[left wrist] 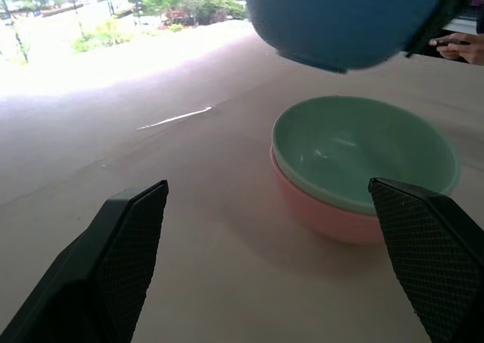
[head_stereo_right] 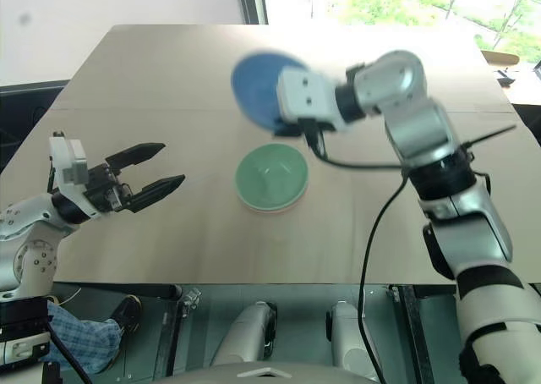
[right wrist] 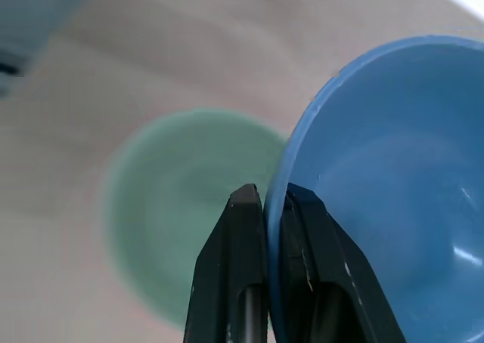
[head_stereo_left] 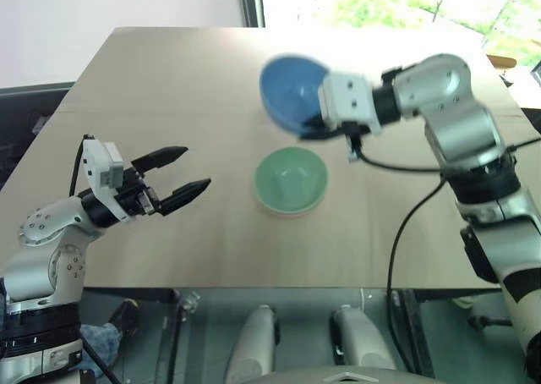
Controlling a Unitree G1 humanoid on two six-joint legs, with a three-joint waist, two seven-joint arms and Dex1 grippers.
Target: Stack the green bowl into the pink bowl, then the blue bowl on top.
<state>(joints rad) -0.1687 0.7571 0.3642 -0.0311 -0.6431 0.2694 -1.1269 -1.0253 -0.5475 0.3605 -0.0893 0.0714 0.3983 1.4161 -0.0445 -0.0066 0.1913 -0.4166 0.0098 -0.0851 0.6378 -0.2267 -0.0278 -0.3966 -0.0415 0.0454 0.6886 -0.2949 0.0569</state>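
The right gripper [right wrist: 272, 199] is pinched shut on the rim of the blue bowl [head_stereo_left: 287, 92], one finger inside and one outside, and it's holding the bowl up in the air, tilted, above and a bit behind the other two. Just below that, the green bowl [head_stereo_left: 291, 179] is already sitting nested in the pink bowl [left wrist: 325, 218], so the first half looks done; you can just see a pink edge peeking out under the green rim. What's left, I'd say, is leveling the blue one out, bringing it over the stack and dropping it in. The left gripper [head_stereo_left: 182, 172] is off to the side over the table [head_stereo_left: 169, 79], fingers spread wide and holding nothing. Bowls themselves are plain smooth plastic, all the same size, mint green, salmon pink and bright sky blue, so blue should seat neatly in the green.
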